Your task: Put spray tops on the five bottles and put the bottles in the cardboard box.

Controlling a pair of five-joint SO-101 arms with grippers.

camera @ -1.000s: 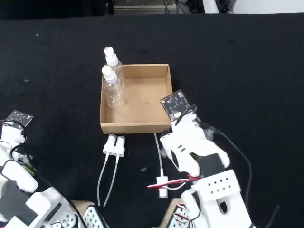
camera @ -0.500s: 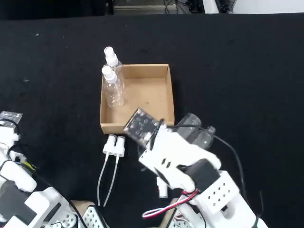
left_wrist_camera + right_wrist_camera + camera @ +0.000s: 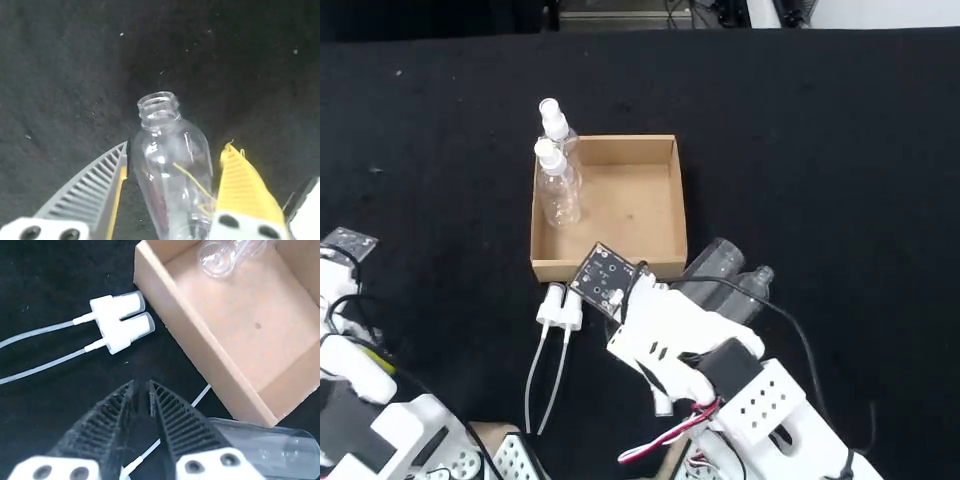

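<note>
Five bottles, two capped bottles [image 3: 560, 190] in the cardboard box [image 3: 630, 205].
Left fingers [image 3: 100, 185] are open around one open bottle [image 3: 172, 170]; right fingers [image 3: 175, 425], nearly pressed together, near two spray tops [image 3: 120, 322]; two bare bottles [image 3: 715, 262] lie beside the box.

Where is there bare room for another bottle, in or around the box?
Brown cardboard box: right half bare, two clear capped bottles in its far-left corner. Black table right of it is open. Crowded in front: white spray tops, lying bottles.
</note>
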